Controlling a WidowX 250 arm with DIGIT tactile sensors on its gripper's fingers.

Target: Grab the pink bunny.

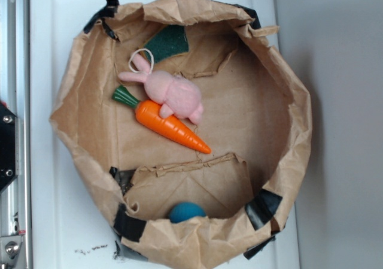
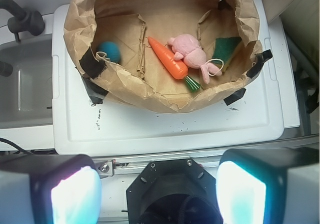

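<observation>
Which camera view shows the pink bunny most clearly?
The exterior view shows the pink bunny best: it looks down from close above, so ears, body and string loop are all plain. In the wrist view the bunny is smaller and farther away, lying beside the carrot inside the paper bag.

We find no readable text, labels, brand names, numbers or signs in either view. The brown paper bag (image 1: pixel 287 131) carries no printing on its inside or on its rolled rim, and the black tape patches (image 1: pixel 262 206) on it are plain. The white surface (image 2: pixel 165 129) under the bag shows only small dark specks, not letters. The pink bunny (image 1: pixel 169 91), the orange carrot (image 1: pixel 170 124) and the blue ball (image 1: pixel 186 211) bear no tags we can read.
</observation>
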